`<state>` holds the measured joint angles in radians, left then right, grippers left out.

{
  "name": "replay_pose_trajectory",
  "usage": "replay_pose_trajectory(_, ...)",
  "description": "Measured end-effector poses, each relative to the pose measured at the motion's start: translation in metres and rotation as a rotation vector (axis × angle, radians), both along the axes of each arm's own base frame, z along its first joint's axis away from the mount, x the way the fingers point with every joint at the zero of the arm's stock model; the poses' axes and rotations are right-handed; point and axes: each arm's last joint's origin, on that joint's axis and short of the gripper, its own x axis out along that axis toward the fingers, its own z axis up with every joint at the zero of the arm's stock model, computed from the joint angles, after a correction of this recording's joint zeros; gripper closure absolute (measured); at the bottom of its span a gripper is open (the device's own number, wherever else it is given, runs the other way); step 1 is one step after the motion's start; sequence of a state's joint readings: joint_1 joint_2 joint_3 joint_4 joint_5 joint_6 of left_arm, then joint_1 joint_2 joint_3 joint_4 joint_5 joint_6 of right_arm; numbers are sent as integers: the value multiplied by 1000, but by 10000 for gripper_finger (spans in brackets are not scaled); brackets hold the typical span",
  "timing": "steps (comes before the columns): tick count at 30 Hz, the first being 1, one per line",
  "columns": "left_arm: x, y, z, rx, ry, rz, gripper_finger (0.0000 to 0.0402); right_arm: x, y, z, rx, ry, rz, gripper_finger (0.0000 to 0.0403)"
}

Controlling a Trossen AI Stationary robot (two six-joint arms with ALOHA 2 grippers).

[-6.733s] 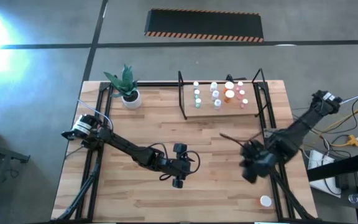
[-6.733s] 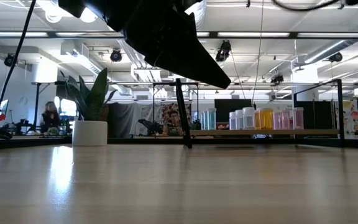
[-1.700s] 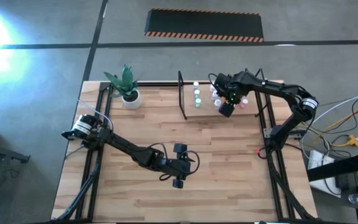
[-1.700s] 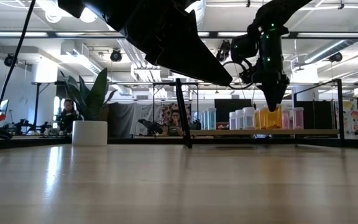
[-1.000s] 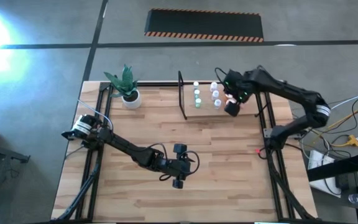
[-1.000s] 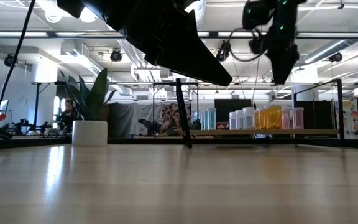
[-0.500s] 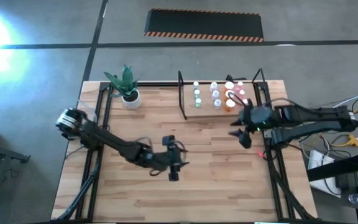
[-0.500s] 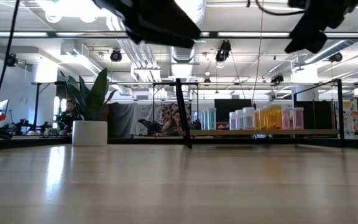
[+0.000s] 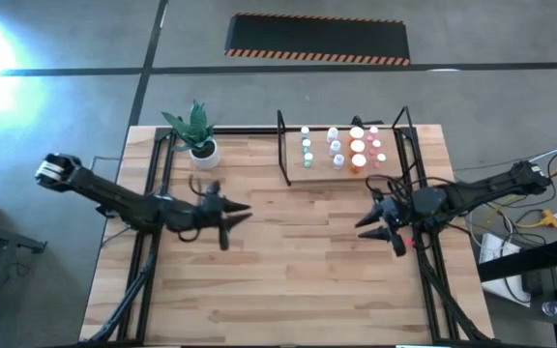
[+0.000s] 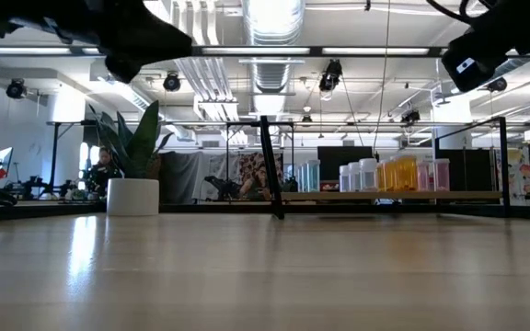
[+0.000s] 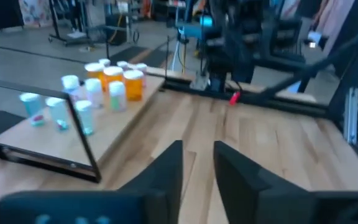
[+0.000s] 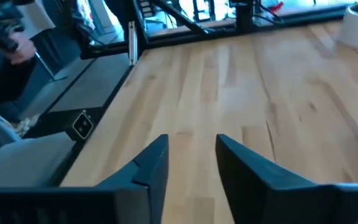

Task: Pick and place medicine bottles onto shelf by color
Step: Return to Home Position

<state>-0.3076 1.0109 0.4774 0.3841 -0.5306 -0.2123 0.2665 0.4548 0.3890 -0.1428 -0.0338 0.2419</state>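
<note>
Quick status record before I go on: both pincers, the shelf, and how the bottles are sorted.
left pincer: open, empty, above the left half of the table, facing the shelf
right pincer: open, empty, above the table's right edge, on the near side of the shelf
shelf: far side of the table, right of centre
columns on shelf, left to right in the high view: green bottles, white bottles, orange bottles, pink bottles, three each
plant pot: far left, apart from the shelf
</note>
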Motion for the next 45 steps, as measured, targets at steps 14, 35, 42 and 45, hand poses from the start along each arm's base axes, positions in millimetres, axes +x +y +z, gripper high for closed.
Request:
replay_pose_trajectory(14,-60,27,-31,-51,-128,54,399,-27,-4,-29,27,-249,114,393)
replay_pose_trajectory(35,-85,36,-72,-3,-144,63,402,-40,-21,-60,-26,-387,-33,394)
replay_pose_trajectory(42,-86,36,-72,28,-130,55,402,-39,-24,-60,-75,-394,-78,394)
replay_pose_trajectory(45,-86,36,-73,45,-121,54,402,-39,-27,-62,-105,-381,-124,394)
